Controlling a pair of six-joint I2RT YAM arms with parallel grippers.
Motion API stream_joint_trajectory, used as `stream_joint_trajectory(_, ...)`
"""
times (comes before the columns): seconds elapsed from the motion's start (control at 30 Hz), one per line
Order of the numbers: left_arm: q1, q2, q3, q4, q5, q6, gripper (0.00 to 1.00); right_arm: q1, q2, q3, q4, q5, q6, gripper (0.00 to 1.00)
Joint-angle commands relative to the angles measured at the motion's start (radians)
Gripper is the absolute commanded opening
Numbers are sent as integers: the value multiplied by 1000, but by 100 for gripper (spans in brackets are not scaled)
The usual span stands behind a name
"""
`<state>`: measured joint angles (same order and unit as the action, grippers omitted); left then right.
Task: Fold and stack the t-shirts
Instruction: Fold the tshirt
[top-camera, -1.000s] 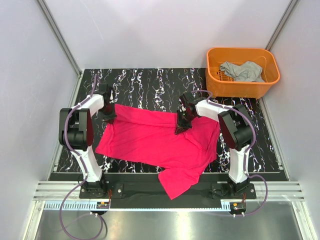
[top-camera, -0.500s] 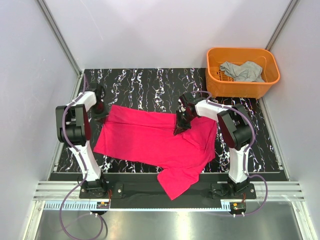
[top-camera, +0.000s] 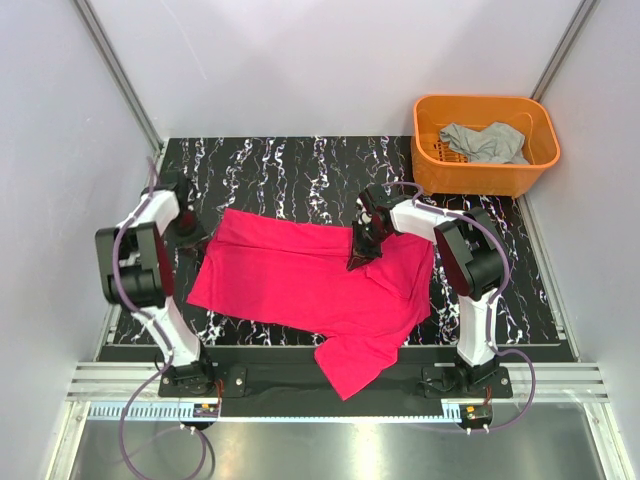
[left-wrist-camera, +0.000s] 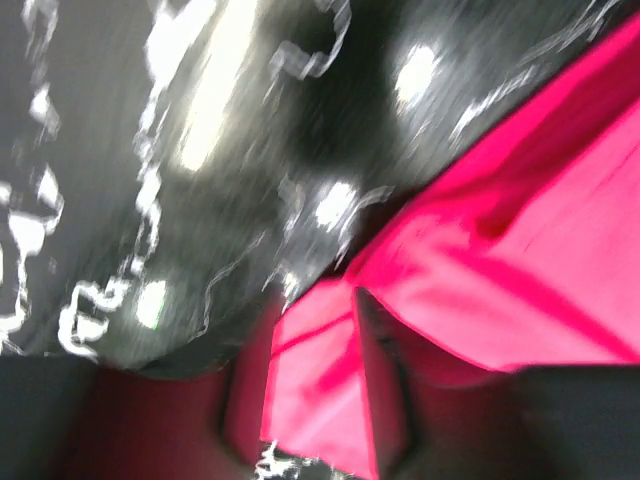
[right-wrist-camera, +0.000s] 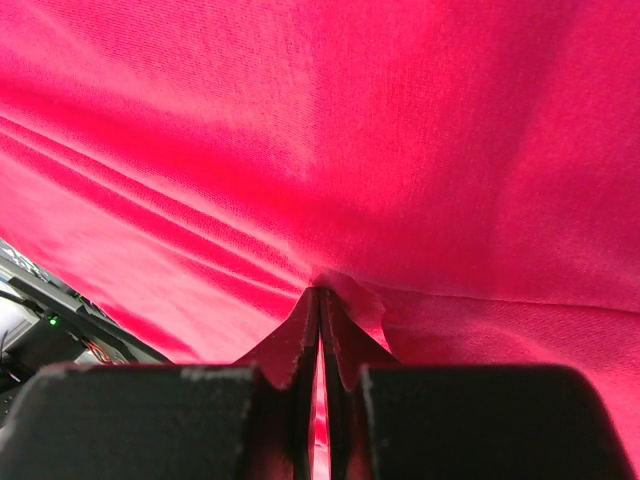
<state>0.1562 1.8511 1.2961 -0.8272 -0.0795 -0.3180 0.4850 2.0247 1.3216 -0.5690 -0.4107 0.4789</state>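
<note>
A red t-shirt (top-camera: 300, 280) lies spread on the black marble table (top-camera: 300, 165), with one end hanging over the near edge. My right gripper (top-camera: 360, 255) is shut on a pinch of the shirt's upper middle; its wrist view shows the jaws closed on a red fold (right-wrist-camera: 320, 292). My left gripper (top-camera: 192, 238) is at the shirt's far left edge. Its blurred wrist view shows the fingers apart (left-wrist-camera: 318, 310) with a hemmed flap of the shirt (left-wrist-camera: 320, 380) lying between them. A grey t-shirt (top-camera: 485, 142) lies in the orange basket.
The orange basket (top-camera: 487, 178) stands at the back right corner of the table. Grey walls close in the left, right and back sides. The arm bases sit on a rail at the near edge.
My left arm has swung left towards the table's side, and the shirt's left edge shifted slightly left early on. My right gripper has stayed put, shut on the shirt.
</note>
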Motion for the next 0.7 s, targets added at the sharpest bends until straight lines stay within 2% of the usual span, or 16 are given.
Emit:
stream_joint_trajectory(0.0, 58, -116, -82, -16, 76, -18, 36, -2, 23, 11, -17, 39, -25, 8)
stream_joint_trajectory(0.1, 98, -173, -153, -20, 148, -45, 33, -2, 31, 18, -14, 23, -16, 8)
stream_joint_trajectory(0.2, 121, -229, -216, -26, 162, -99, 45, -2, 28, 19, -12, 18, -11, 8)
stream_joint_trajectory(0.3, 149, -248, -268, -27, 167, -150, 42, -2, 19, 7, 1, 19, -10, 8)
stream_joint_trajectory(0.43, 167, -224, -273, -27, 182, -147, 37, -2, 17, -16, 30, 6, 1, 9)
stream_joint_trajectory(0.67, 174, -204, -308, -36, 133, -159, 38, 0, 19, -24, 49, -13, 7, 9)
